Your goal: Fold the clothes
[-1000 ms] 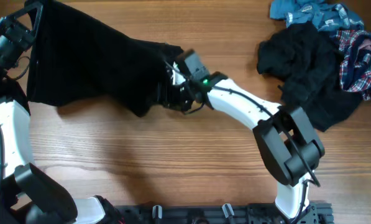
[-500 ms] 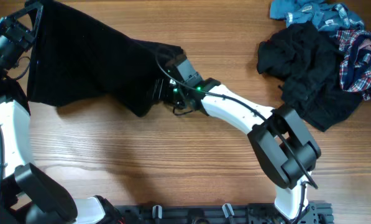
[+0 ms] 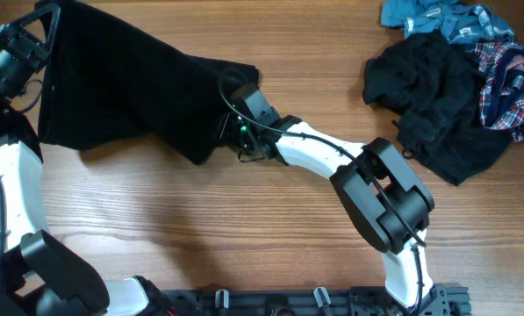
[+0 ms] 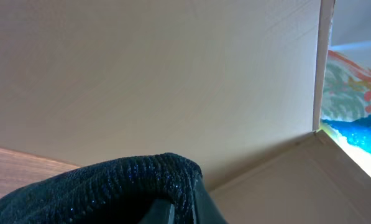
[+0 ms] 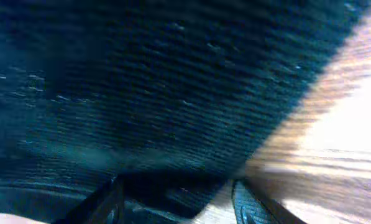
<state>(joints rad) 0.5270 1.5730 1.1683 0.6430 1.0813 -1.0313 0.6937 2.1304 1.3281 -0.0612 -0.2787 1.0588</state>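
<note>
Big black garment (image 3: 130, 83) is stretched across the top-left of the table (image 3: 244, 228), running from the far left corner down toward mid-table, with its left end raised off the wood. Left gripper (image 3: 42, 16) is clamped tight on that raised corner; its wrist view shows ribbed black cloth bunched over the fingertips, with a cardboard panel (image 4: 173, 74) behind. Right gripper (image 3: 230, 132) sits at the garment's lower right edge, low over the wood, jaws apart with the cloth edge in the gap. Its fingers (image 5: 107, 202) stand either side; the view is blurred, so can't tell if they touch the fabric. Rest of the clothes are heaped top right, well apart: black piece (image 3: 428, 96), teal-blue one (image 3: 437, 17) behind it, plaid one (image 3: 507, 83) at the right edge.
</note>
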